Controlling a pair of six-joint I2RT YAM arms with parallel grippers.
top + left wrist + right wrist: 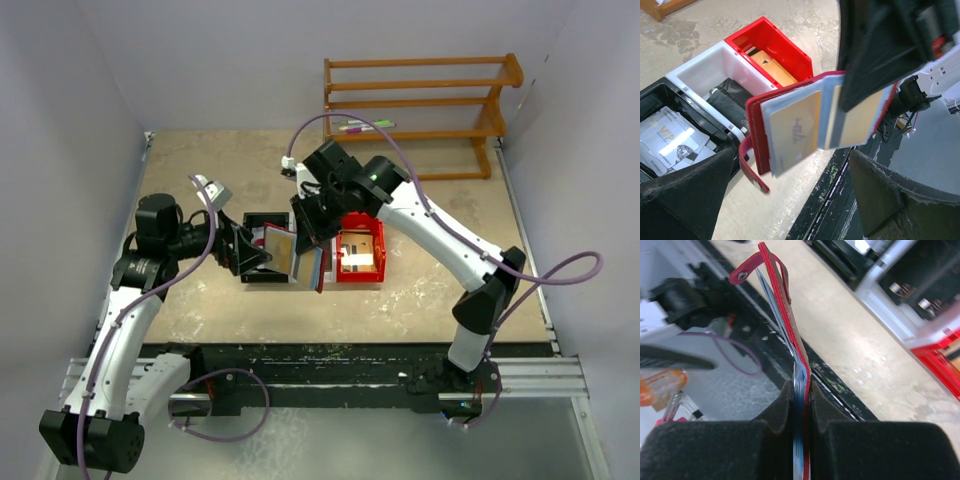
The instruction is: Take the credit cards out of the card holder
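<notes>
At centre frame, the maroon folding card holder (310, 268) is being pinched by the right claw (801, 388), its tan credit cards (797, 125) being offered to the spread left claw (250, 252), which must next nip one.

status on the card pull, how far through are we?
Not done yet: silvery flat cards lie in the black plastic bin, a tan card in the red plastic bin. In hand: right fingers clamp the open maroon folding card holder in the air; left fingers open, facing it. Left: at least two gold cards in its blue-grey sleeves.
</notes>
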